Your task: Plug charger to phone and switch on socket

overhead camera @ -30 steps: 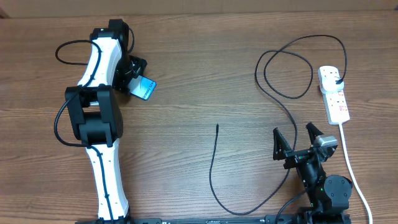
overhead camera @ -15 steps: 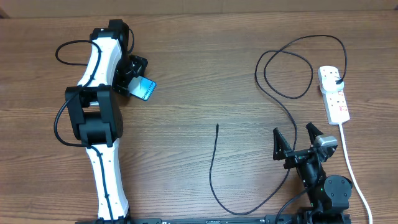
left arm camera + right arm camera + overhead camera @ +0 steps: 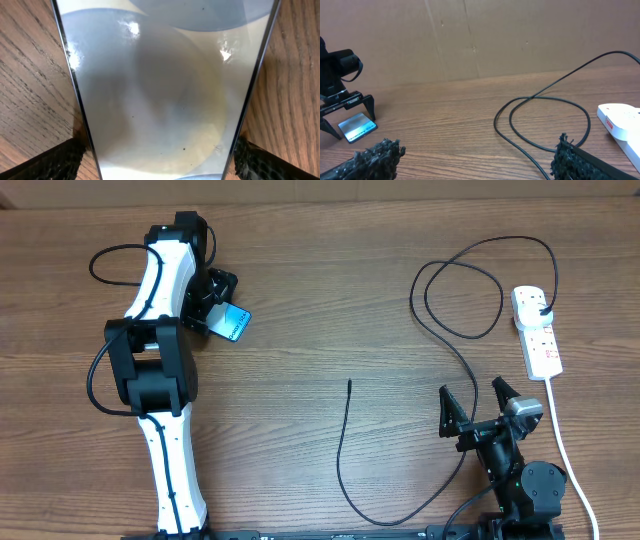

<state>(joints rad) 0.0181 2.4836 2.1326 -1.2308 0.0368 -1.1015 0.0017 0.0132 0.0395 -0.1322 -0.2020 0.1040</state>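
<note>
Over on the far left of the table (image 3: 300, 280), my left claw (image 3: 348, 125) hangs nose-down above the phone (image 3: 232, 323), fingers spread apart with the handset lying between them. From my left wrist the glossy pale face fills nearly the whole view, and one dark fingertip (image 3: 47, 160) shows at each lower corner, just outside the phone's dark edges (whether either pad actually touches an edge I cannot tell). The phone lies flat on the wood, face up, turned at a slant to the table's edges. My right claw (image 3: 470, 390) waits at the near right, fingers wide apart with nothing in them, pointing across the table. The charger (image 3: 338, 455) runs loose over the wood: its small connector tip (image 3: 349, 383) lies bare near the middle, well apart from the phone, and from there the thin black cable sweeps towards me, curves back up past my right claw and makes a big loop at the far right. Its white plug (image 3: 541, 305) sits in the far end of the socket (image 3: 542, 345), the white strip on the right edge. A thick white cord (image 3: 565, 450) trails from the strip's near end, passing to the right of my right arm. Red marks show on the strip, too small to read a switch position.
</note>
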